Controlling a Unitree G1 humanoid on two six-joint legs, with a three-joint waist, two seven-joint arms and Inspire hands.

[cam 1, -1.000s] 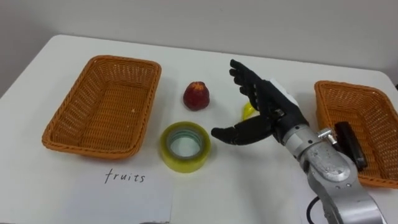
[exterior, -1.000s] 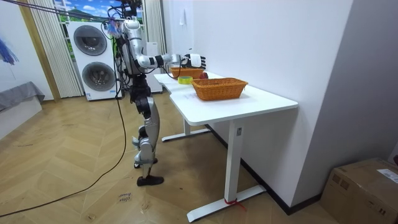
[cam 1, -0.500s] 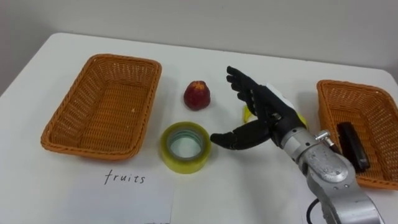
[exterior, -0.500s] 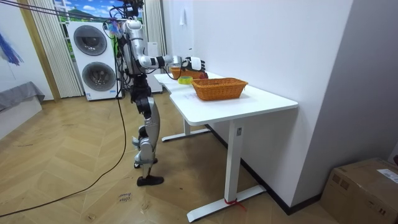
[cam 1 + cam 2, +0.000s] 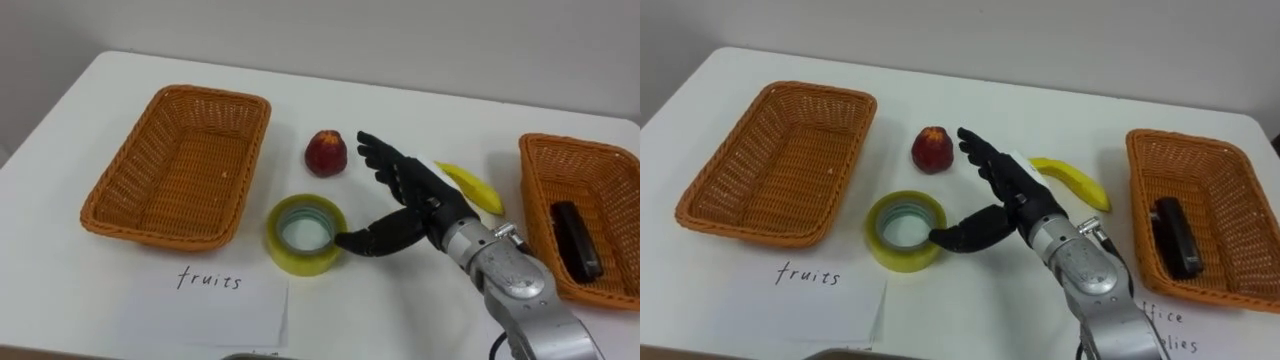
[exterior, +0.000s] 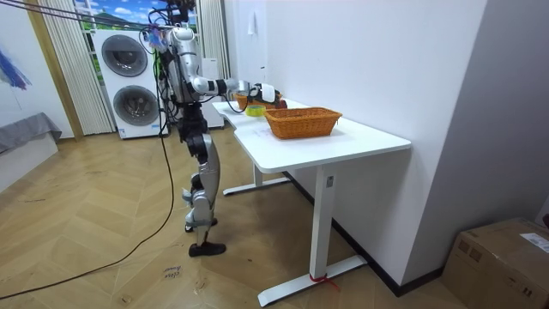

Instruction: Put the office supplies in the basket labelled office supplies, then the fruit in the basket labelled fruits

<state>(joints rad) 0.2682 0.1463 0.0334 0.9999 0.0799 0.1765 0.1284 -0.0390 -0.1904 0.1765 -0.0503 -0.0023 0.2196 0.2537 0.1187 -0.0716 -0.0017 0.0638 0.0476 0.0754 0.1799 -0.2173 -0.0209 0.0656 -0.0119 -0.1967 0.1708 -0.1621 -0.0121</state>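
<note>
My right hand [image 5: 415,200] [image 5: 1010,200] hovers open over the table's middle, fingers straight, thumb tip right beside the yellow tape roll [image 5: 306,234] [image 5: 903,231]. A red apple [image 5: 326,153] [image 5: 932,149] lies just beyond the tape. A banana [image 5: 470,187] [image 5: 1071,181] rests behind the hand, to its right. The left wicker basket [image 5: 130,200] [image 5: 715,205], by a paper marked "fruits" [image 5: 208,295], holds nothing. The right basket [image 5: 540,200] [image 5: 1140,190] holds a dark stapler-like thing [image 5: 577,240] [image 5: 1174,236]. In the room view the robot stands at the table's long side, right hand [image 6: 266,89] reaching over it.
The white table [image 5: 420,310] ends near the bottom of the eye views and at the wall behind. A second paper label [image 5: 1160,318] lies before the right basket. In the room view, washing machines [image 6: 129,81] stand behind the robot.
My right hand has moved left and lower, toward the tape roll, uncovering the banana. The whole eye view has shifted slightly, so the camera moved too.
</note>
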